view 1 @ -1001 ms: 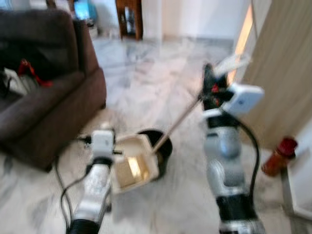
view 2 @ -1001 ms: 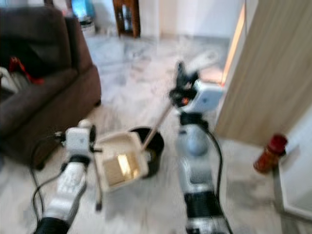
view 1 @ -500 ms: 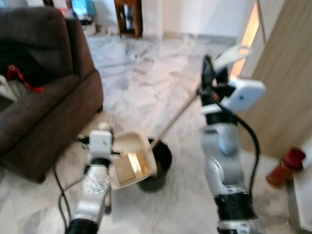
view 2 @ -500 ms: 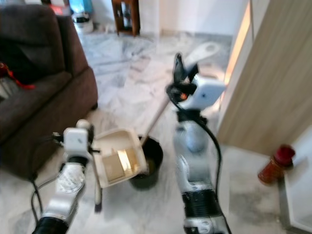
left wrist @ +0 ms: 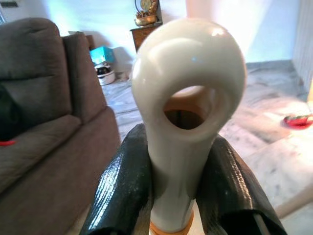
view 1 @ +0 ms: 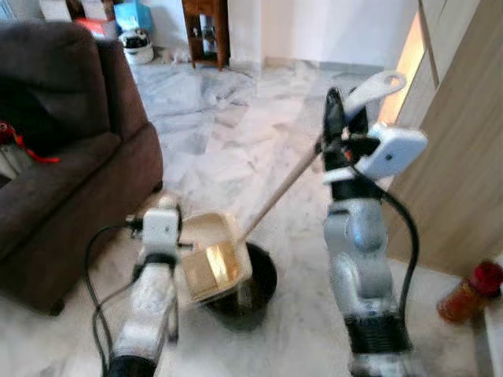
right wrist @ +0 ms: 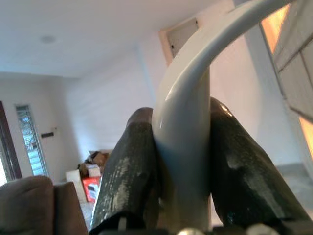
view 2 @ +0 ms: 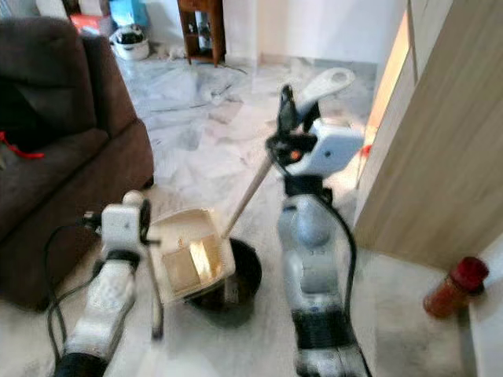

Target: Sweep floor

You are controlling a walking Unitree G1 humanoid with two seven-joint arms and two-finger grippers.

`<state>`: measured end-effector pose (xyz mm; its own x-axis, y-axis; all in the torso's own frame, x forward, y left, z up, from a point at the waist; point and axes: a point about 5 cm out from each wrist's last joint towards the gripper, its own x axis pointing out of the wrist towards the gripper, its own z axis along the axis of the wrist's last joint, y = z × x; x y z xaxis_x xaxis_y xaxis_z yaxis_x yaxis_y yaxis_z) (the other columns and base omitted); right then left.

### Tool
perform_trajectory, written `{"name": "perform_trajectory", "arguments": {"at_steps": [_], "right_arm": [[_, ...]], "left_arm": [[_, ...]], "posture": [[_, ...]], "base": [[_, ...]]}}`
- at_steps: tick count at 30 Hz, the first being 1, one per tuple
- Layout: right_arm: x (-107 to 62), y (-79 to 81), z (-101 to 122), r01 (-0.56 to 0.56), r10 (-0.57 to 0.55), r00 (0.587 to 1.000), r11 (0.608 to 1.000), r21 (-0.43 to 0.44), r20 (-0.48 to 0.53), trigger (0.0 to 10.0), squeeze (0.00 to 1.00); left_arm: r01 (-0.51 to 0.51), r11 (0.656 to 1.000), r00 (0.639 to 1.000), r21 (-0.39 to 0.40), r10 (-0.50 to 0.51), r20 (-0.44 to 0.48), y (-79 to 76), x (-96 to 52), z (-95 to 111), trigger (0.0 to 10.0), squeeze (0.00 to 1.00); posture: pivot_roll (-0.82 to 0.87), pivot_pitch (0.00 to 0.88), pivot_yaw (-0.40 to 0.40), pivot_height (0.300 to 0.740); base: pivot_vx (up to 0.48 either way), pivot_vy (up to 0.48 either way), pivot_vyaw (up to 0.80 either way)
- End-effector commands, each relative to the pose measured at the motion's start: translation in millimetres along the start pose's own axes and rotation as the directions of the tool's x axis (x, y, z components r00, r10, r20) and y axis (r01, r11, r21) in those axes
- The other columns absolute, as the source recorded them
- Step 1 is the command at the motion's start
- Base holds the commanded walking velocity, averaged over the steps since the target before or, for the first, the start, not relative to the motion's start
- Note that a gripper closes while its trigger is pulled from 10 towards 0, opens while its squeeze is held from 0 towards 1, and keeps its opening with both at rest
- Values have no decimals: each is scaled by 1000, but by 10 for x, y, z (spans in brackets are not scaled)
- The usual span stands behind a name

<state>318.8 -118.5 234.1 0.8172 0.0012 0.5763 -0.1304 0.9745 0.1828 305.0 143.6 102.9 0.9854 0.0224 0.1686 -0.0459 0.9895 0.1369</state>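
Observation:
My left gripper is shut on the cream looped handle of a broom. The cream dustpan hangs tilted over a black round bin on the marble floor, with a patch of light inside the pan. My right gripper is raised at chest height and shut on the white curved grip of the dustpan. The dustpan's long stick slants down from that gripper toward the bin, and its lower end is hidden behind the pan.
A dark brown sofa stands on the left. A wooden door panel rises on the right with a red bottle at its foot. A wooden side table and boxes stand by the far wall. A black cable trails beside my left arm.
The whole view has shifted with my own motion and is sharper now. The dustpan sits further over the black bin than before. Both grips are unchanged.

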Motion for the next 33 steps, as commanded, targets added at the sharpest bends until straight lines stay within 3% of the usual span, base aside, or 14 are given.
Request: {"name": "perform_trajectory", "arguments": {"at_steps": [1,16,23,27,33], "right_arm": [[72,158,180,-43,40,995,998,40,89,10000,0],[52,177,167,-55,52,995,998,38,81,10000,0],[38,262,186,-116,119,988,993,-35,100,10000,0],[6,352,225,-161,181,974,977,-142,137,10000,0],[-20,425,268,-161,195,965,969,-188,176,10000,0]], "left_arm": [[-10,1000,997,10,10,70,58,50,125,10000,0],[23,1000,996,-1,-23,85,18,41,139,10000,0],[28,1000,996,-1,-28,82,12,41,133,10000,0],[34,999,996,-4,-33,80,3,36,129,10000,0],[45,999,996,-1,-44,81,-12,31,128,10000,0]], "posture": [[54,0,29,740],[52,0,33,740],[53,0,33,740],[51,0,33,740],[52,0,33,740]], "base": [[375,0,0],[49,0,0],[0,0,0],[0,0,0],[0,0,0]]}}
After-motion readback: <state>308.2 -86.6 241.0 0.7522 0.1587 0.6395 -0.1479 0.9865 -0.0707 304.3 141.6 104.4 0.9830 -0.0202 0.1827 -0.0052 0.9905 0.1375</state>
